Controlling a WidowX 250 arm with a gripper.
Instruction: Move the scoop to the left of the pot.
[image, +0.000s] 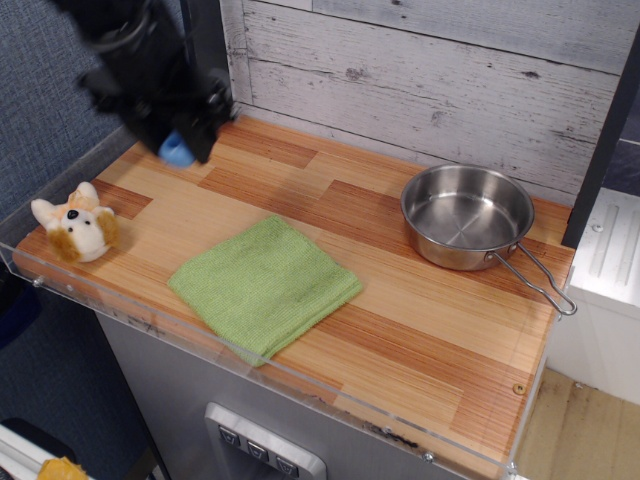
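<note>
My black gripper (180, 140) is at the upper left, raised above the back left part of the wooden counter, and it is blurred by motion. It is shut on the scoop (177, 152); only the scoop's light-blue handle shows below the fingers, and its grey bowl is hidden. The pot (467, 215), a shiny steel pan with a thin wire handle (535, 279), sits at the right of the counter, far from the gripper. The pan looks empty.
A folded green cloth (264, 283) lies in the middle front. A small plush fox toy (76, 228) sits at the front left corner. A dark post (208, 50) stands at the back left. A clear plastic lip (260, 365) runs along the front edge.
</note>
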